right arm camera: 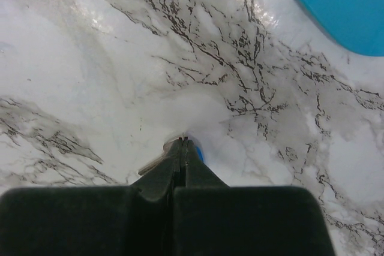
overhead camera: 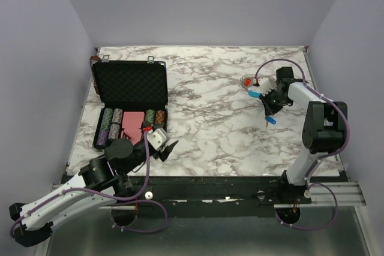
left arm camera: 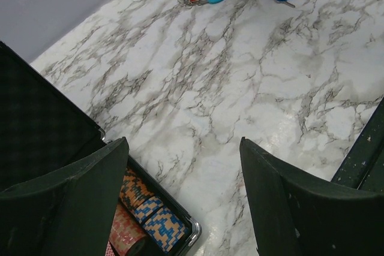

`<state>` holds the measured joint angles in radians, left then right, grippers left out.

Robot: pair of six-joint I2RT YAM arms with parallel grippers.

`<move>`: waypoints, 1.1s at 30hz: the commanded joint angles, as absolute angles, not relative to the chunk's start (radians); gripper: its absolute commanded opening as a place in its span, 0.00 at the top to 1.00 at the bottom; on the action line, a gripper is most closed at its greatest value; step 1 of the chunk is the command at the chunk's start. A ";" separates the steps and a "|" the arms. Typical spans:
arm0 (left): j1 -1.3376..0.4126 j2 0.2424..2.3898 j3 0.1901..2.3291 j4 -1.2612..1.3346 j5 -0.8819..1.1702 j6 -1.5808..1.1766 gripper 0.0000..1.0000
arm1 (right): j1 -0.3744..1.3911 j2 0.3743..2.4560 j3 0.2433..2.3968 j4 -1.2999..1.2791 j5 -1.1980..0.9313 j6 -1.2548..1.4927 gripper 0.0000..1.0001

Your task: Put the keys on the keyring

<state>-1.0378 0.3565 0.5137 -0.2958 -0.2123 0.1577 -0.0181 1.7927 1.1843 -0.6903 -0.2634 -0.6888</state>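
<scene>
The right jaws are pressed together, tips down on the tabletop (overhead camera: 210,136) at the blue key (overhead camera: 272,120). The key's blue head shows on one side of the tips and a sliver of metal on the other. I cannot tell whether the key is pinched or only touched. Near it, at the far right of the tabletop, lies the curled keyring (overhead camera: 253,88), with the red key (overhead camera: 248,81) at its coiled end and its light-blue section (right arm camera: 342,10) alongside. The left jaws are spread wide and hold nothing. They hover beside the near right corner of the open case (overhead camera: 129,82), close to its chips (overhead camera: 114,121).
</scene>
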 commanded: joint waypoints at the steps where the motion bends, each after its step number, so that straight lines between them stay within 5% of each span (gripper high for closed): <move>1: -1.028 0.364 0.514 -0.314 -0.221 0.169 0.17 | -0.006 1.819 1.195 -0.649 -0.295 -0.655 0.99; 33: -1.023 0.357 0.517 -0.316 -0.213 0.169 0.17 | -0.002 1.804 1.233 -0.673 -0.313 -0.629 0.72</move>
<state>-1.0286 0.3634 0.5137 -0.2981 -0.2119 0.1581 -0.0074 1.8057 1.1961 -0.6670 -0.2874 -0.6434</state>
